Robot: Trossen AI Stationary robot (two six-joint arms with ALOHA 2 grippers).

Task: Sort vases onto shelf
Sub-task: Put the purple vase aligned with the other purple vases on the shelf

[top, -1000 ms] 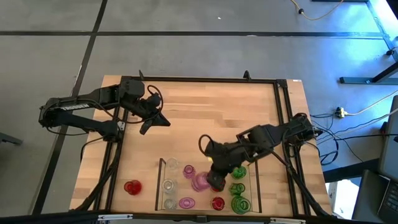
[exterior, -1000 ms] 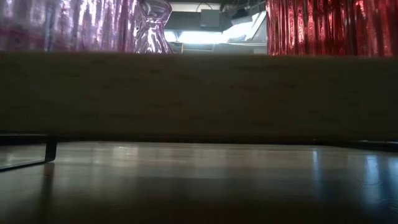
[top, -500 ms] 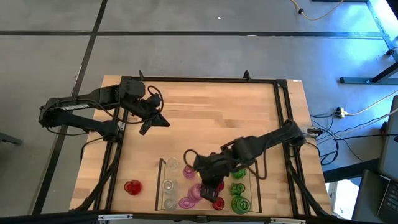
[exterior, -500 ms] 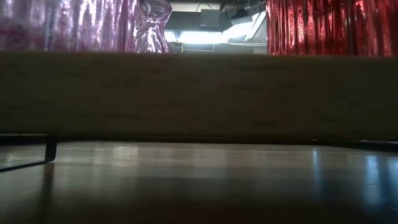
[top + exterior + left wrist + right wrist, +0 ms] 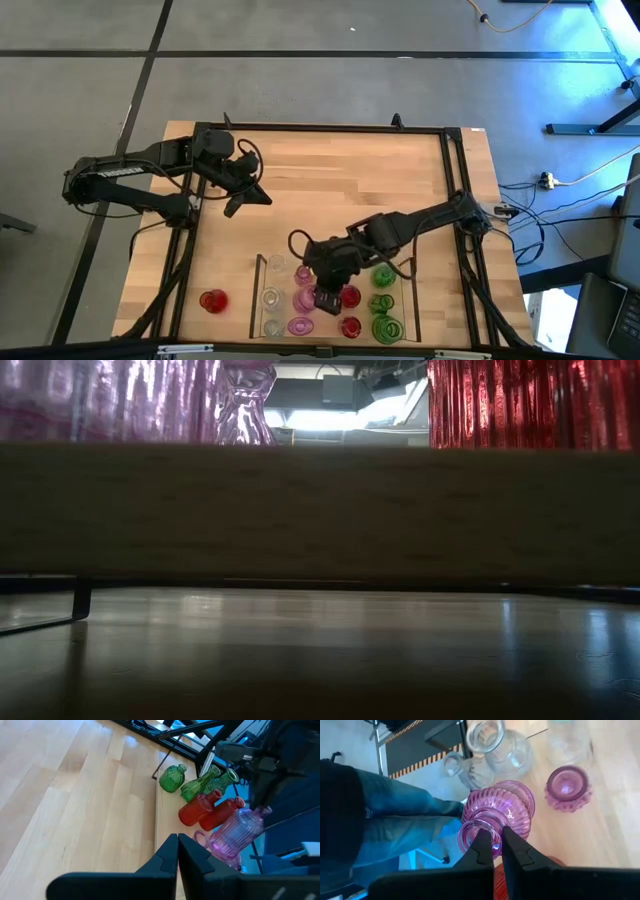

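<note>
The shelf [image 5: 258, 296] lies at the table's near edge with vases standing in columns: clear [image 5: 272, 297], pink [image 5: 303, 272], red [image 5: 350, 327] and green [image 5: 384, 326]. My right gripper [image 5: 325, 297] is over the pink column, shut on a ribbed pink vase [image 5: 502, 810], which also shows in the left wrist view [image 5: 235, 832]. One red vase [image 5: 212, 300] stands on the table to the left of the shelf. My left gripper [image 5: 258, 196] waits shut and holding nothing over the far left of the table. My right gripper holds the ribbed pink vase by the rim of its mouth [image 5: 479, 831], seemingly with one finger inside the neck and one outside. The fingers slant down from the table's right. The vase tilts, neck toward the gripper; whether its base rests on the shelf floor I cannot tell.
Clear vases [image 5: 492, 752] and a small pink vase [image 5: 567, 787] stand close around the held one, with red vases [image 5: 197, 810] right beside it. The black frame [image 5: 320, 130] runs round the tabletop. A person's legs [image 5: 395, 835] show beyond the near edge.
My right gripper has gone toward the table's left edge and down, rolling its wrist, still shut on the pink vase. The vase has been carried from beside the green and red columns to the pink column, tipping on the way.
</note>
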